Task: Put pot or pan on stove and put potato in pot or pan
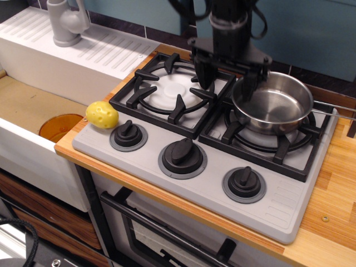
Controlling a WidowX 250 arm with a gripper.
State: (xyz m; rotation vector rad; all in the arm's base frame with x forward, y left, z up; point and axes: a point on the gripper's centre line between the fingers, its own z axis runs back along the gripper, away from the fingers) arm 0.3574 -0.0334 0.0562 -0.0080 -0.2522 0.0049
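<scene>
I am watched by one camera only, set above and in front of the counter and looking down at a slant, close enough that the stove fills the middle and right of the frame from a corner-on angle. It faces toward the blue back wall along the top edge, with the sink and its faucet in the upper left and the oven door at the bottom (cut off by the lower edge). My gripper enters from the top centre, so my arm above the wrist lies outside the frame.
</scene>
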